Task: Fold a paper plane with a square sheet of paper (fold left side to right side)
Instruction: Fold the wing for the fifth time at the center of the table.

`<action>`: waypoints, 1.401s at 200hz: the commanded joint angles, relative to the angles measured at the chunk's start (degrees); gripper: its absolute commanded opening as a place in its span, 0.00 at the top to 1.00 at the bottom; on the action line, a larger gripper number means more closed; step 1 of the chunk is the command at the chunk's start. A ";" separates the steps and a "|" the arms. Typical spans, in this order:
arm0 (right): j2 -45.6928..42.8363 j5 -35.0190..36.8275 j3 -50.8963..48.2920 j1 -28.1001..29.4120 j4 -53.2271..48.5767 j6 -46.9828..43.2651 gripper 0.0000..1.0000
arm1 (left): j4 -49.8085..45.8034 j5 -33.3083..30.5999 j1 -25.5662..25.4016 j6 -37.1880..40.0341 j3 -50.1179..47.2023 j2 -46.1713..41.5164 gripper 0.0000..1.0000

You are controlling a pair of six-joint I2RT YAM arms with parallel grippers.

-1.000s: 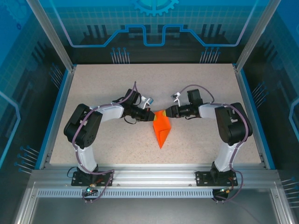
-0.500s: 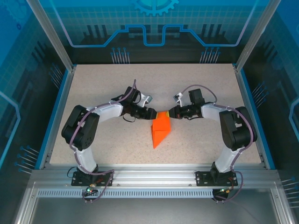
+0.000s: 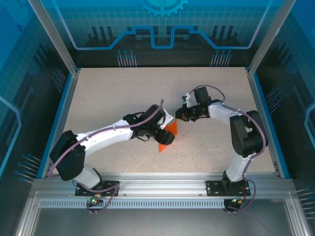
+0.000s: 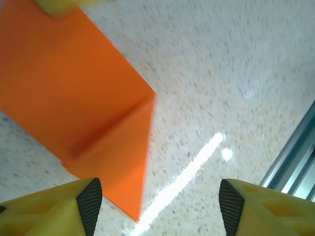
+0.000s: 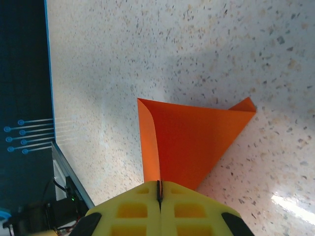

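Two pincers meet at the orange paper [image 5: 197, 137], which lies about the middle of the bench [image 3: 98, 98], a little toward its near edge. The paper is already a creased, pointed shape and not a flat square, and from above its tip aims at the near edge.

The right pincer [image 5: 159, 189] is closed on the paper's broad far end. In its wrist view the jaws meet with the orange edge caught between them, and one layer beside the crease seems to lift slightly off the bench. We judge this grip to be an anchor: with one end pinned, the thin paper cannot slide or turn while the other arm works on it.

The left pincer [image 4: 157, 206] stands open and grips nothing. Its arm stretches across from the left side of the bench and hangs well above the pointed end. In its wrist view one finger [image 4: 88, 201] sits just beside the paper's tip and the other is over bare bench. We cannot tell whether that finger touches the paper.

We read the spread jaws as a setup for the left-to-right fold, with room either to take a left flap or to press a crease down. The paper is light and springy, so we expect a careless push to buckle it or drag it out of the right pincer.
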 commanded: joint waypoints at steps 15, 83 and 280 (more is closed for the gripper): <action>2.65 1.57 3.06 1.21 -5.60 2.20 1.00 | -5.21 -11.45 -5.60 -1.21 1.45 4.00 0.31; 3.45 1.95 2.57 1.55 -5.52 2.73 1.00 | -8.31 -21.22 -9.29 -4.08 8.30 15.41 0.29; 5.06 2.32 2.83 1.57 -6.68 1.57 1.00 | -10.33 -25.25 -9.81 -8.35 11.97 22.25 0.59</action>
